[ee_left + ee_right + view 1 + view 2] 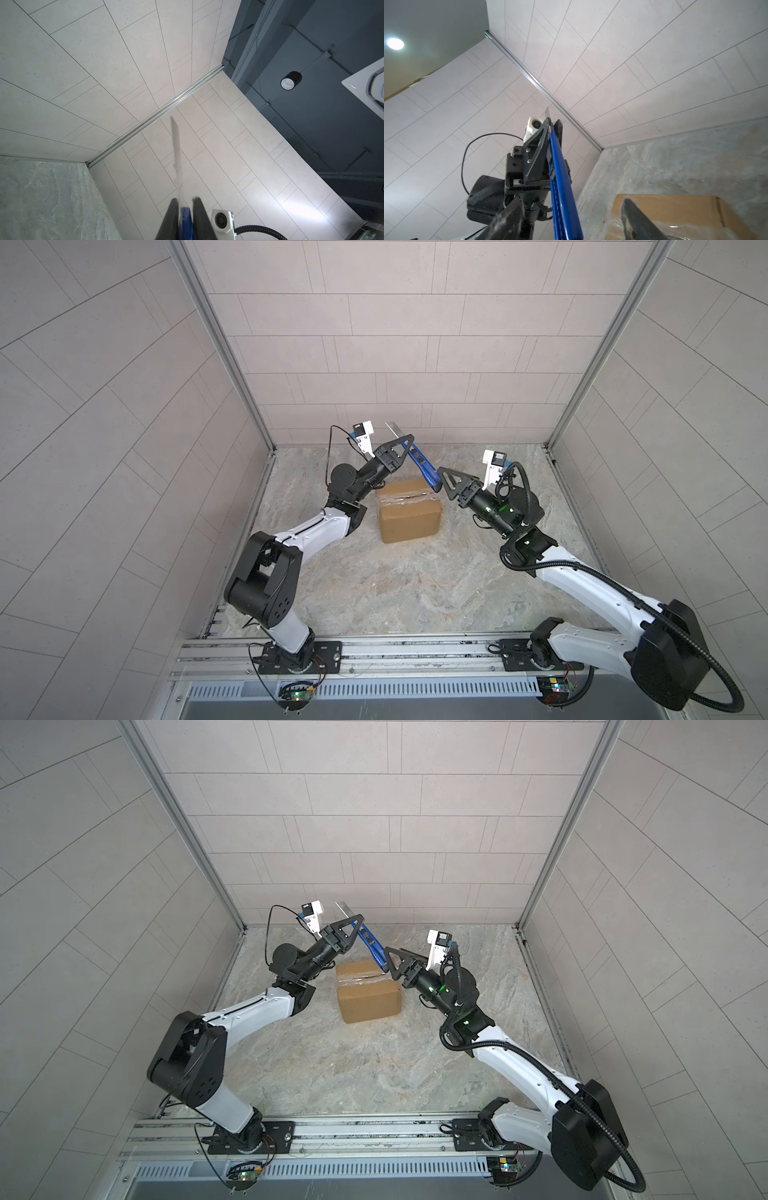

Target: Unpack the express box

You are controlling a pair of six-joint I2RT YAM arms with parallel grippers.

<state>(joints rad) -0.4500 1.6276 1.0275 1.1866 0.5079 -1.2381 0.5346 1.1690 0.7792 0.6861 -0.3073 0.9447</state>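
Observation:
The express box point(409, 512) point(368, 994), a brown carton with clear tape along its top seam, stands on the stone floor between the arms; a corner of the express box point(675, 209) shows in the right wrist view. Above it, my left gripper point(405, 444) point(353, 924) point(186, 200) is shut on a blue utility knife point(422, 464) point(370, 946) point(560, 176), whose metal blade point(176, 145) sticks out toward the back wall. My right gripper point(439, 479) point(388, 957) point(571, 200) is open, its fingers standing wide on either side of the knife's handle end without touching it.
Tiled walls close the cell on three sides, with aluminium corner posts point(232, 352). The marbled floor point(374, 585) stretches in front of the box to the rail point(374, 651) that carries both arm bases. A black cable point(328, 452) loops off the left wrist.

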